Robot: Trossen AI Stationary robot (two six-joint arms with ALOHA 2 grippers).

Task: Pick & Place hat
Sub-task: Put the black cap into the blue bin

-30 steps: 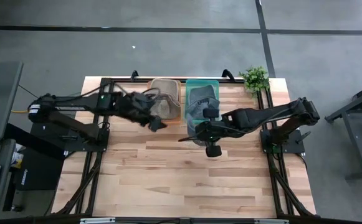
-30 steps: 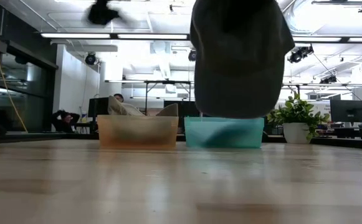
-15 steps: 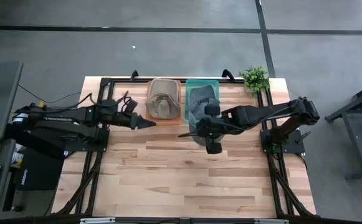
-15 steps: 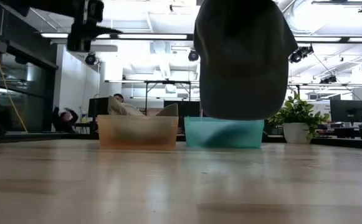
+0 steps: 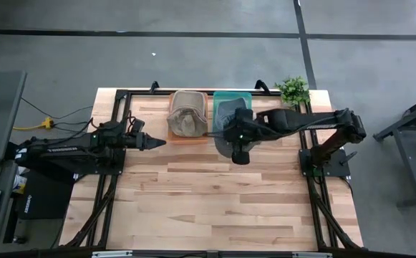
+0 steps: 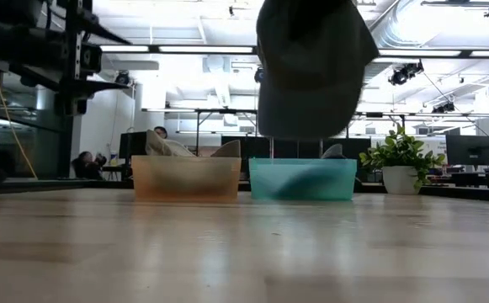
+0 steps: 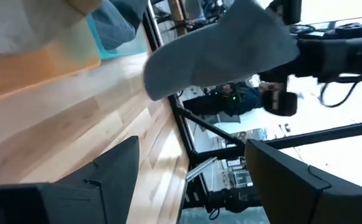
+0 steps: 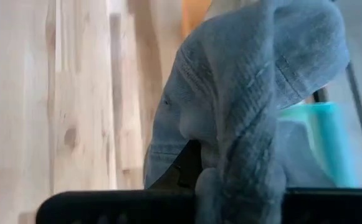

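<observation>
**Operator:** While I have the soft grey cloth hat hanging from my right tool, the thing to watch is how it sits against the translucent teal plastic bin. My right tool is clamped fully shut on a bunch of the hat's fabric, and the hat dangles clear of the wooden slatted tabletop, as the low view shows.

**Spotter:** Which way is the bin from the hat?

**Operator:** Toward the far edge. From above, the hat overlaps the bin's near rim, so most of it hangs just in front of the bin, not squarely over it. In the low view the hat's lower edge rides above the bin's rim.

**Spotter:** And your left arm?

**Operator:** Well off to the side. My left tool has its fingers spread and holds nothing; it waits near the orange translucent bin, which has a tan hat in it. I judge the right arm alone has to carry the hat farther back before letting go.
</observation>
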